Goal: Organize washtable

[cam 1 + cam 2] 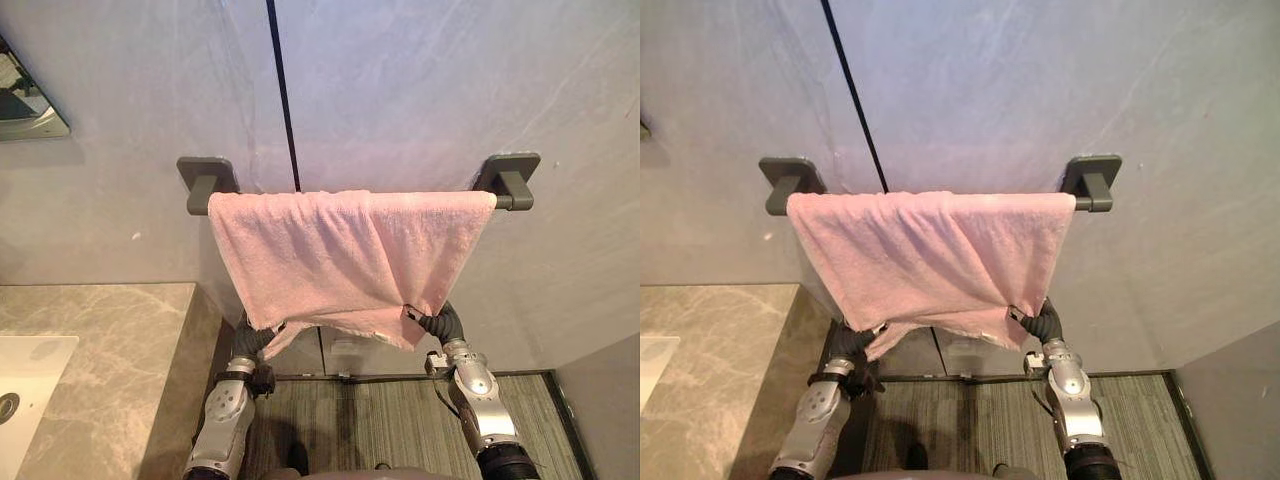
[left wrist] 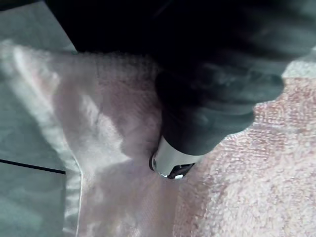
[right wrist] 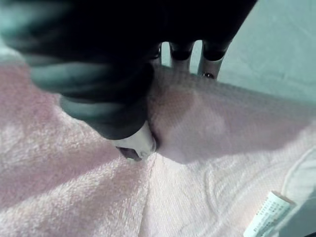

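Right hand pinches the towel: its thumb lies on the near face of a fold and its dark-tipped fingers curl behind it. Left hand sets its thumb into the nap at the opposite lower corner; the rest is hidden by cloth, so whether it grips cannot be told. Pink and looped in texture, with a flat woven hem and a white label, the towel hangs over a dark grey rail with square brackets, covering it almost from end to end, and creases run diagonally toward both lower corners. Behind is a smooth grey stone-like wall. Below the rail's left end stands a veined marble desk with a white sink set into it. Ribbed grey floor lies beneath
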Robot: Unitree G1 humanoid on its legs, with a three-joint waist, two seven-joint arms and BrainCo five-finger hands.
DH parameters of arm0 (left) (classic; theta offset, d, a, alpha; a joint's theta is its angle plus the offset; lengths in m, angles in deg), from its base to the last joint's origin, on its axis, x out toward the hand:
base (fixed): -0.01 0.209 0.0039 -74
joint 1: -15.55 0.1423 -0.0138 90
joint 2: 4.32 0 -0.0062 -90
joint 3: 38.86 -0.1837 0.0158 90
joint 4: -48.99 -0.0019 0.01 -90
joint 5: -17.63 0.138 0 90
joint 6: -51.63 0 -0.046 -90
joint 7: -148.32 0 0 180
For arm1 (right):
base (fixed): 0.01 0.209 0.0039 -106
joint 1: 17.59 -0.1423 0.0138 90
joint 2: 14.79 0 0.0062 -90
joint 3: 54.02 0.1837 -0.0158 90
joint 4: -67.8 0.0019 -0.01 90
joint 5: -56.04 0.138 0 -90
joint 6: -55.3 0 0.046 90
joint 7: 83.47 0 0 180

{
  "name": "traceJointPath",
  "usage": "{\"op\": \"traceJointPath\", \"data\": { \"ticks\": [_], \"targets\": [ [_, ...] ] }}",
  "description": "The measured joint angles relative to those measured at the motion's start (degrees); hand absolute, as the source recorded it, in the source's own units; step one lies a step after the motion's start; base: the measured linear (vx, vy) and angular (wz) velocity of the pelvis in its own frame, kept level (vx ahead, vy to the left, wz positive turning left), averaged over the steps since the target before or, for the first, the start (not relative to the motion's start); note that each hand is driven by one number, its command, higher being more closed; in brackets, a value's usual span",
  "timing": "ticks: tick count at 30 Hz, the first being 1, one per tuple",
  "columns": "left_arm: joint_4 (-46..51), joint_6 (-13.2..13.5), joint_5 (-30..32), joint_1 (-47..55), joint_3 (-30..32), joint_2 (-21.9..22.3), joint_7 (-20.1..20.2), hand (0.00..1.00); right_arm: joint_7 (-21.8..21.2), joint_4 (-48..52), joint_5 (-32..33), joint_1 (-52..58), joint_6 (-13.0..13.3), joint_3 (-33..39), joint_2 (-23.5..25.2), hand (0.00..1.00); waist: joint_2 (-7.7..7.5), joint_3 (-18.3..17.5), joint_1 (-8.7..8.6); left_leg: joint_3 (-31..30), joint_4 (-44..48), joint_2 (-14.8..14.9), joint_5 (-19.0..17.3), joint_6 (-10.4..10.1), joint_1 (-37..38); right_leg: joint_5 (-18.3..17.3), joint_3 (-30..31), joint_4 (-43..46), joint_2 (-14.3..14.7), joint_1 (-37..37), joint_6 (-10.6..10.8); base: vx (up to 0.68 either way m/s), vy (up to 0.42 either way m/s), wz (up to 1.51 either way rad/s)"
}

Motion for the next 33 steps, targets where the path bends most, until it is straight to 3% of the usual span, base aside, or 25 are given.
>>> {"op": "traceJointPath", "data": {
  "ticks": [5,16,23,26,33],
  "targets": [
    [0.0,-0.4,0.0,1.1,3.1,-0.1,-1.2,0.00,2.0,0.1,0.0,1.5,0.0,1.7,-0.2,0.00,-0.03,0.0,0.03,0.0,0.0,0.0,0.0,0.0,0.0,0.0,0.0,0.0,0.0,0.0,0.0,0.00,0.000,0.00],
    [0.0,-0.6,-1.9,3.4,5.0,-0.2,-1.8,0.00,2.0,0.1,0.0,4.9,-0.5,2.6,0.0,0.00,-0.06,0.0,0.01,0.0,0.1,0.0,0.0,0.0,0.1,0.0,-0.1,0.0,0.0,0.0,0.0,0.00,0.000,0.00],
    [0.5,-0.7,-4.5,3.7,9.2,-0.2,-2.6,0.00,4.7,0.1,1.1,6.6,-0.6,8.1,1.1,0.00,-0.09,0.0,0.05,0.0,0.2,0.0,0.0,0.0,0.5,0.0,-0.1,0.1,0.0,0.1,0.0,0.00,0.000,0.00],
    [6.7,-0.9,-4.5,5.4,11.0,0.3,-3.8,0.00,6.0,1.3,1.1,7.6,-0.7,11.5,1.0,0.00,-0.18,-0.1,0.09,0.0,0.3,0.0,0.0,0.0,0.5,0.0,0.0,0.2,0.0,0.0,0.0,0.00,0.000,0.00],
    [25.9,0.6,-4.1,7.0,16.6,2.9,-5.0,0.00,7.3,21.0,-0.4,9.5,-0.8,17.6,1.0,0.00,-0.17,-0.1,-0.13,0.2,0.3,0.0,0.0,0.0,0.6,0.0,0.1,0.3,-0.1,0.0,0.0,0.00,0.000,0.00]
  ]
}}
